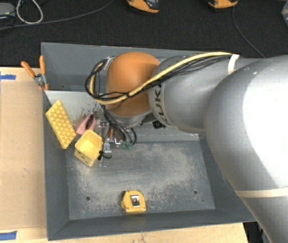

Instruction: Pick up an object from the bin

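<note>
We see the claw [105, 147] low at the left of the frame, just beside the yellow block [88, 149]; whether it is clenched or released we cannot tell. We judge the grasp is in hand; next comes a firm hold and a straight lift.

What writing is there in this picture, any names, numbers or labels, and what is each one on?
"KU": black letters on the silver arm, next to its orange cover; the rest of the word is hidden.
Small yellow tape measure at the bin's front: a dark patch on its face, too small to read.
Yellow studded plate and yellow box at the bin's left: no writing I can make out.
</note>
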You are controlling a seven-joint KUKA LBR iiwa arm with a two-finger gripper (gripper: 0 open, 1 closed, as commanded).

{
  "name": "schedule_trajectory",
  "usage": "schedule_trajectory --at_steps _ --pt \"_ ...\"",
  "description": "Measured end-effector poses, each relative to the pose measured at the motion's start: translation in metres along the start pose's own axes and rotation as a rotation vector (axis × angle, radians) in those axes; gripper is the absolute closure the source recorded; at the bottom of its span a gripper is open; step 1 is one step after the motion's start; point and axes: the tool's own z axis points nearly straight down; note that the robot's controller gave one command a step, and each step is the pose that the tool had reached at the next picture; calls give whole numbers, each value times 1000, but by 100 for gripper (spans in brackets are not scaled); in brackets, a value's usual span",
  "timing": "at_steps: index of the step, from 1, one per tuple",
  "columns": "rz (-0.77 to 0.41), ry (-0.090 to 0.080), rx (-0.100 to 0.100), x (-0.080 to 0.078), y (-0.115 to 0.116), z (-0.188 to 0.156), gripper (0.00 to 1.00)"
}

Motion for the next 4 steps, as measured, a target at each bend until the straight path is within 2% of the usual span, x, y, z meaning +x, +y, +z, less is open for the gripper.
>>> schedule_trajectory --at_steps 1,2,3,4 --pt "-140 -3 2 5 23 42 0" --pt "-112 0 -1 0 14 43 100" --pt "-111 1 -1 0 13 41 100" --pt "-109 4 0 1 13 3 100"
